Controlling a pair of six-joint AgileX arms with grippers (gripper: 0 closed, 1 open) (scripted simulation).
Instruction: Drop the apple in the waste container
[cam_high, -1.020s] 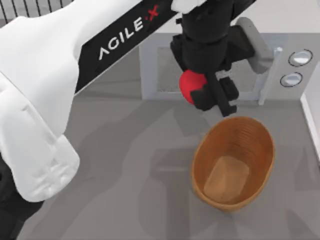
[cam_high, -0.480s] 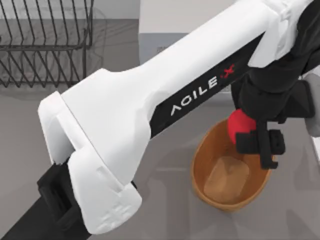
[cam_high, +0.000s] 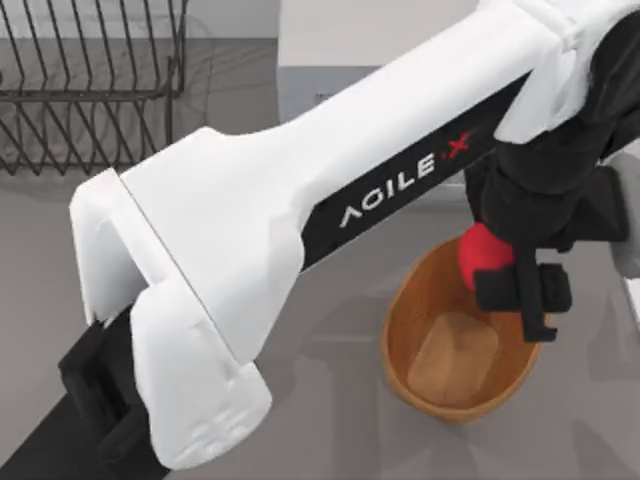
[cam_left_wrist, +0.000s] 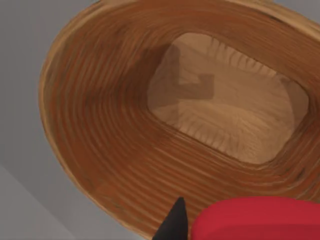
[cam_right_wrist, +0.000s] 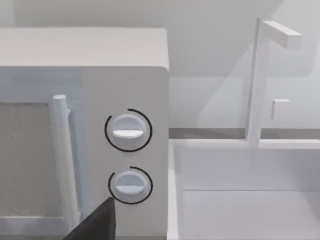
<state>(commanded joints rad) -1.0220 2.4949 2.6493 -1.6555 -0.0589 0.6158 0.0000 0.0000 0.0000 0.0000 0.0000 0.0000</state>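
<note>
Apple (cam_high: 480, 252) pinched in left gripper (cam_high: 508, 285), hanging above far right rim of basket (cam_high: 415, 375); basket's long axis slanting near-left to far-right. Right gripper facing microwave (cam_right_wrist: 85, 100); finger spread unclear.

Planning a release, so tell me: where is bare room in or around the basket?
The basket's tan bottom is bare, bordered by ribbed walls. Grey table lies open on its left. Its far rim is crowded by the left gripper holding the apple.
</note>
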